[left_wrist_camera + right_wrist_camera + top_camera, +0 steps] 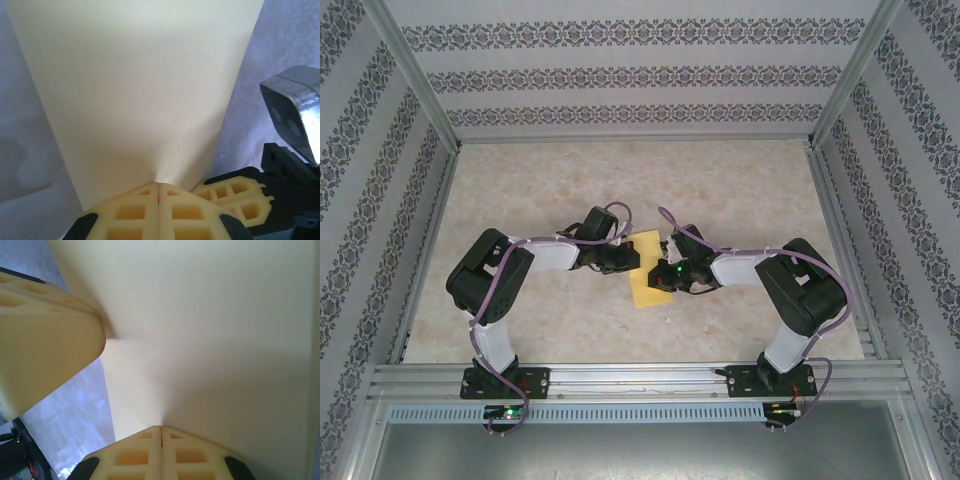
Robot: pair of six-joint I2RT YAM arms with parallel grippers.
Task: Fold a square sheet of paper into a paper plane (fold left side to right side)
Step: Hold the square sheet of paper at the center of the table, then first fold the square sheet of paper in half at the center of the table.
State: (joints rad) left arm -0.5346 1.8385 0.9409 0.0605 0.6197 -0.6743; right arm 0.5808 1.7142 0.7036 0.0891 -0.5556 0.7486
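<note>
The square sheet of paper (646,291) lies on the table between the two arms as a tall yellow rectangle. My left gripper (632,258) is shut, its tips resting on the sheet's left part. My right gripper (660,274) is shut too, with its tips down on the sheet's right part. In the left wrist view the paper (140,90) spreads out flat ahead of the closed left gripper (158,184), and the right gripper's fingers (240,195) sit close beside it. In the right wrist view the paper (215,330) runs under the closed right gripper (161,428), with a left finger (45,355) at upper left.
The pale marbled table (620,180) is bounded by patterned walls (620,75) at the back and sides. An aluminium rail (640,380) runs along the near edge, where both arm bases are bolted.
</note>
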